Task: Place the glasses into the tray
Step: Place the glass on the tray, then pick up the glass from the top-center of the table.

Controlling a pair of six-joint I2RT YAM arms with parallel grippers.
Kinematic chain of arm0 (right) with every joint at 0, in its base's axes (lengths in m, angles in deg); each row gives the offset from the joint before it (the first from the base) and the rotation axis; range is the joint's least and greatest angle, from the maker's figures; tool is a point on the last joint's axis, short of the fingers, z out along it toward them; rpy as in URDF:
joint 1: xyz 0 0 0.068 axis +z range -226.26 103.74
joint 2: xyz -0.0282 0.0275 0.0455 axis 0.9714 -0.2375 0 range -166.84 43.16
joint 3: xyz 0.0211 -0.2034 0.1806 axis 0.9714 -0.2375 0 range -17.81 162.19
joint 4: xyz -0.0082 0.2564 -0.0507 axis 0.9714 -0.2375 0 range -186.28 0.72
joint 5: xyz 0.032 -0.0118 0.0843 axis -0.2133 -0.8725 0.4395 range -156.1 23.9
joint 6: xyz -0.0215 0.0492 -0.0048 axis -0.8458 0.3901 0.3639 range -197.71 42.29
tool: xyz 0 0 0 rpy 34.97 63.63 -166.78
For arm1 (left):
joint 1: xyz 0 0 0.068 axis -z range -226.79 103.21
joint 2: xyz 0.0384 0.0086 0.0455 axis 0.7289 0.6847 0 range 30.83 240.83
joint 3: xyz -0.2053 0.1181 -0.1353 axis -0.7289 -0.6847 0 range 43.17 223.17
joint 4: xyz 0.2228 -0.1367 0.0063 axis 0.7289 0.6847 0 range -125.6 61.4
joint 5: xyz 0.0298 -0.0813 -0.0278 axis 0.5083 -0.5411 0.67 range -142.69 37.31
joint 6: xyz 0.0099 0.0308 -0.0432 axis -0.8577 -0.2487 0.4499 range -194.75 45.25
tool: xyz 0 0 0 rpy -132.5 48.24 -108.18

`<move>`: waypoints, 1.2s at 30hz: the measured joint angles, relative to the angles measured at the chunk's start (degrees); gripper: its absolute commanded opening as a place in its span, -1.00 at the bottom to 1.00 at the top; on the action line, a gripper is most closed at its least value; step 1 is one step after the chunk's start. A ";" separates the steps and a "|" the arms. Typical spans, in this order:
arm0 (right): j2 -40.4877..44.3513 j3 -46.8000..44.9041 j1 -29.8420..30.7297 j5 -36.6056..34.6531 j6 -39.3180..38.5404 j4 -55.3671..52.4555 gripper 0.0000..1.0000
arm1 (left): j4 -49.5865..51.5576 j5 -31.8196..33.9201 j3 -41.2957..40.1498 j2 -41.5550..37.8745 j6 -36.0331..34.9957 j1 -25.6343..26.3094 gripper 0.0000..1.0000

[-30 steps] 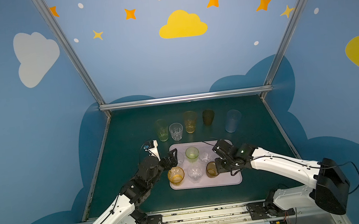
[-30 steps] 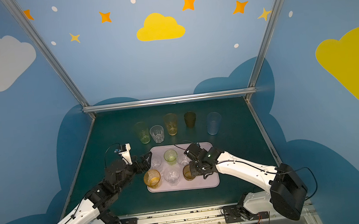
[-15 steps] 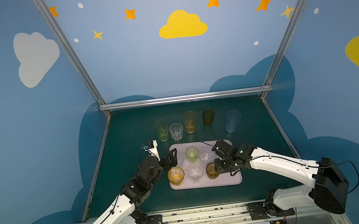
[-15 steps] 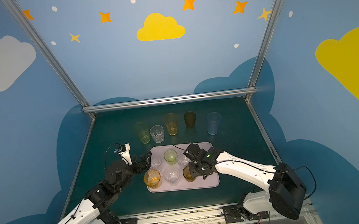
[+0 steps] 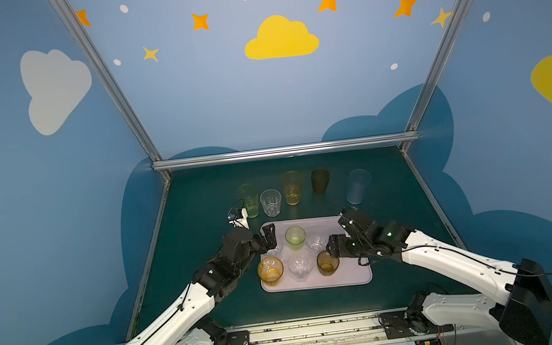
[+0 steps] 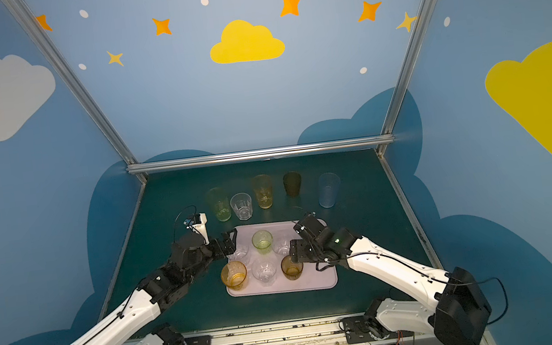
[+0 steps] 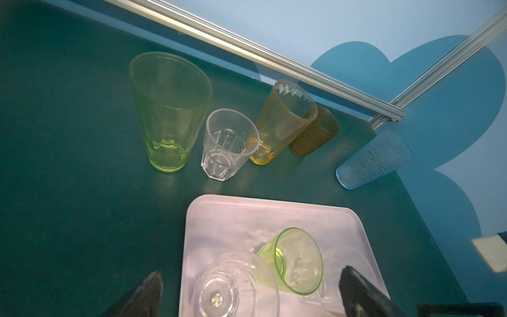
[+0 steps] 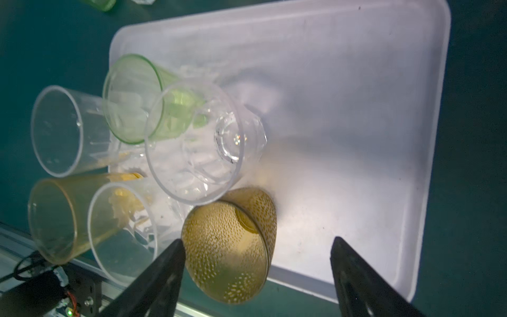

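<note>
Now six glasses stand on the tray [image 5: 348, 277]. In the near row are an amber glass [image 5: 270, 270], a middle clear glass [image 5: 300, 266] and a brown glass [image 8: 227, 247]. Behind them a green glass [image 5: 295, 237] stands between a left clear glass [image 7: 233, 285] and a right clear glass [image 5: 316, 242]. The right gripper [image 8: 258, 241] has its jaws spread wide about the brown glass, which is close by one finger and well apart from the other. The left gripper [image 7: 251, 271] is likewise spread, over the left clear glass. Beyond the tray, five more stand in a row on the table [image 5: 202, 225]: a tall green glass [image 5: 248, 200], a faceted glass [image 5: 271, 202], a tall amber glass [image 5: 292, 187], a dark glass [image 5: 320, 180] and a blue glass [image 5: 358, 186].
</note>
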 measured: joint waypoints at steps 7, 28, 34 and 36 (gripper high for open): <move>-5.49 9.53 -7.89 2.69 -2.40 3.50 0.67 | 1.79 -3.45 6.91 5.99 -0.11 0.00 1.00; -30.80 40.24 -17.75 7.67 -12.33 2.51 0.61 | 3.21 -7.45 8.52 5.09 1.75 0.02 0.99; -35.52 45.20 -18.95 7.08 -15.19 0.81 0.46 | 3.19 -7.67 8.52 5.09 2.47 0.00 1.00; -37.07 47.15 -19.32 6.73 -15.93 0.17 0.42 | 2.97 -7.87 8.52 5.11 2.58 0.00 1.00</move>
